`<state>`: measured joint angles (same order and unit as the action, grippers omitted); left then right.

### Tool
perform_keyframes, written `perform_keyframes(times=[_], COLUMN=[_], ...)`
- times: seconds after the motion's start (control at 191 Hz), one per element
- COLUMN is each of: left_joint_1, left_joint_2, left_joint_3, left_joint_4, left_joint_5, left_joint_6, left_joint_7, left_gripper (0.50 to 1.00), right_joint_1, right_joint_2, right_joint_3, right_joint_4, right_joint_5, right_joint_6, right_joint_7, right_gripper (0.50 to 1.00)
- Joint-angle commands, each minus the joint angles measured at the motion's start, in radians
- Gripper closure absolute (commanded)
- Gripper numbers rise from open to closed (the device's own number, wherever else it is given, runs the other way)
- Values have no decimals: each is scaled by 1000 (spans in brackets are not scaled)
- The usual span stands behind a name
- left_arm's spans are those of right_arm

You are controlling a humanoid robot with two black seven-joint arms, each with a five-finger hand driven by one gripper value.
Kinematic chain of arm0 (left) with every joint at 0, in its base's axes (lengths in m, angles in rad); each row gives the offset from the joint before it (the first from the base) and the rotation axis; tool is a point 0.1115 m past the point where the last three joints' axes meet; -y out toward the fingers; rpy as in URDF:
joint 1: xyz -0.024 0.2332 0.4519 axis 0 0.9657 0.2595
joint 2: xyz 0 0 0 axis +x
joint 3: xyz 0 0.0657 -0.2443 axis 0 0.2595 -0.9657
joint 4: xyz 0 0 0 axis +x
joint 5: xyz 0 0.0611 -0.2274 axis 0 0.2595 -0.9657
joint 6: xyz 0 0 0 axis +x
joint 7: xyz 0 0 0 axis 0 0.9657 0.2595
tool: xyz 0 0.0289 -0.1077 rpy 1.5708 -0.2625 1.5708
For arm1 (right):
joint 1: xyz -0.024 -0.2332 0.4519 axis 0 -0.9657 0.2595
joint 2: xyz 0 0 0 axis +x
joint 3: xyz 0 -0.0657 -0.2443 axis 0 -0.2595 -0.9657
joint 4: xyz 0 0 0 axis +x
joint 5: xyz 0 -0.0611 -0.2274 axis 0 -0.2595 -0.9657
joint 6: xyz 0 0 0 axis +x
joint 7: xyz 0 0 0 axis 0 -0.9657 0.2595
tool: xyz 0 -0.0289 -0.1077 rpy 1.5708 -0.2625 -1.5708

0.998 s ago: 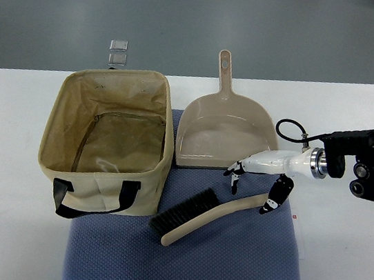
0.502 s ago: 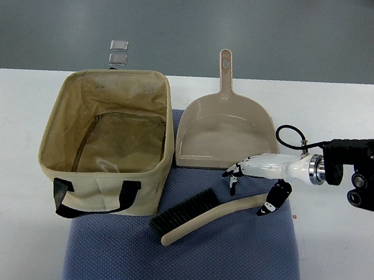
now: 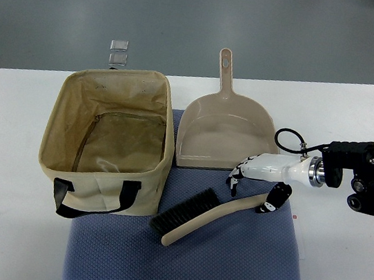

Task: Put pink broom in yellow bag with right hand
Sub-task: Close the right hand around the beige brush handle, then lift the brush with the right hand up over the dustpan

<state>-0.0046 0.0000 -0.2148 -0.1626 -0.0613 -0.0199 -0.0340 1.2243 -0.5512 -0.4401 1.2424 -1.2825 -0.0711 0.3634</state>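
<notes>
Broom [image 3: 198, 217] flat on the blue mat [image 3: 239, 266], lower centre of frame, just right of the bag [image 3: 108, 144]. Long axis diagonal: bristle end at lower left by the bag's front corner, handle tip at upper right. Right hand [image 3: 255, 187] straddling that tip, fingers [image 3: 236, 178] loosely spread above it, thumb just below-right, clasped on nothing yet. Handle lying directly beneath the palm, so only a short drop and a squeeze needed, then a carry up-left across the broom's own line. Dustpan [image 3: 224, 133] close above the fingers. Left hand out of frame.
</notes>
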Motion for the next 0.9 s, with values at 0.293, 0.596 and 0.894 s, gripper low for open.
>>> perform_keyframes(times=[0.293, 0.596, 0.894], left_joint_1=[0, 0, 0], left_joint_2=[0, 0, 0], left_joint_3=[0, 0, 0], left_joint_4=[0, 0, 0], left_joint_5=[0, 0, 0], left_joint_6=[0, 0, 0], left_joint_7=[0, 0, 0], left_gripper=[500, 500, 500], right_joint_1=[3, 6, 11], right_joint_2=[-15, -52, -156], right_joint_3=[4, 6, 96], right_joint_4=[2, 9, 69], right_joint_5=[-18, -12, -6], right_joint_6=[-1, -10, 5], right_joint_7=[14, 69, 129], right_gripper=[979, 1000, 1000])
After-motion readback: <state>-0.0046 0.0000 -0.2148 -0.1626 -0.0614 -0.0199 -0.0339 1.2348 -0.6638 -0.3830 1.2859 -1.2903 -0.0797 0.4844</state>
